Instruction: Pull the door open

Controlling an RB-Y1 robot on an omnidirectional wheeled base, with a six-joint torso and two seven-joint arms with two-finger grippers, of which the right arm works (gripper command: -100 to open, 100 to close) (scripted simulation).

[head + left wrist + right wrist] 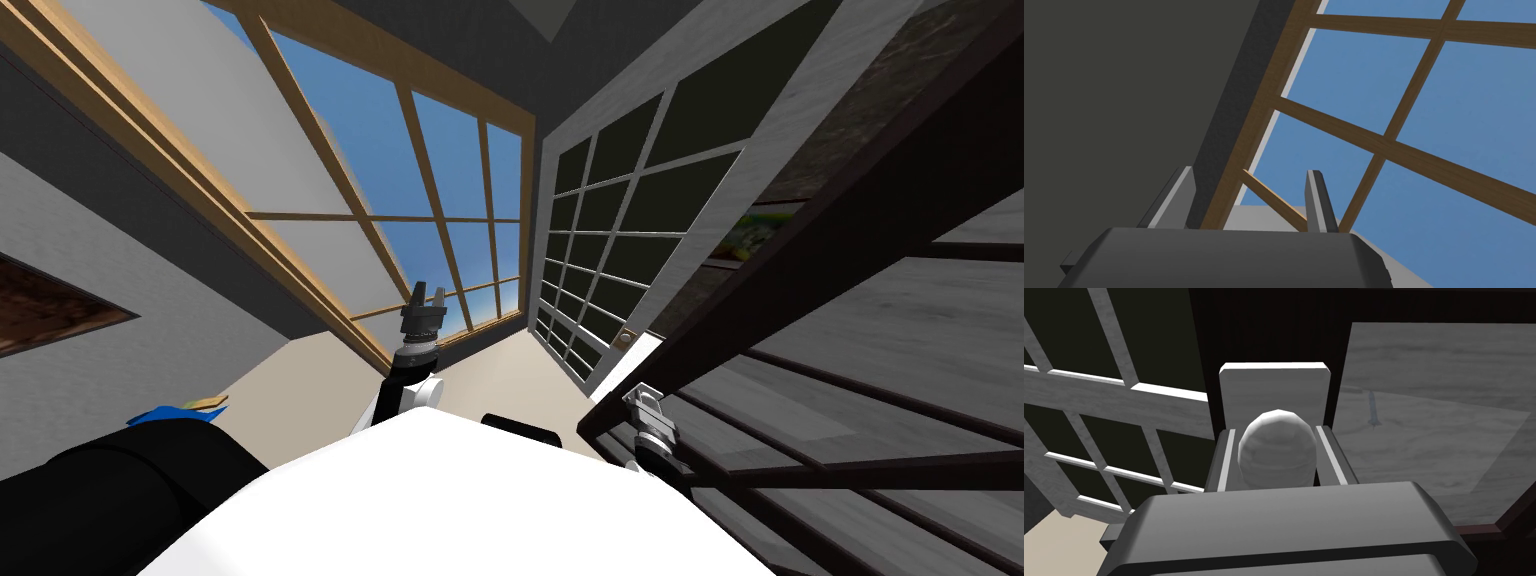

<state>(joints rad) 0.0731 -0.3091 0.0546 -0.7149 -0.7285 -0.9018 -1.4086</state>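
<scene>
The door [860, 330] has a dark frame and grey wood-grain panels and stands at my right, swung at an angle toward me. Its round grey knob [1276, 450] sits on a pale backplate [1274, 388]. My right gripper [1275, 433] is shut on the knob, a finger pressing each side; in the head view this gripper [645, 405] rests at the door's near edge. My left gripper [428, 293] is raised in front of the window, fingers [1319, 197] open with nothing between them.
A second, grey-framed door with dark glass panes [600, 230] and a small knob [626, 338] stands just left of the dark door. A large wood-framed window [400, 190] fills the left wall. A black rounded object [110, 490] lies low at left. Beige floor [500, 380] lies ahead.
</scene>
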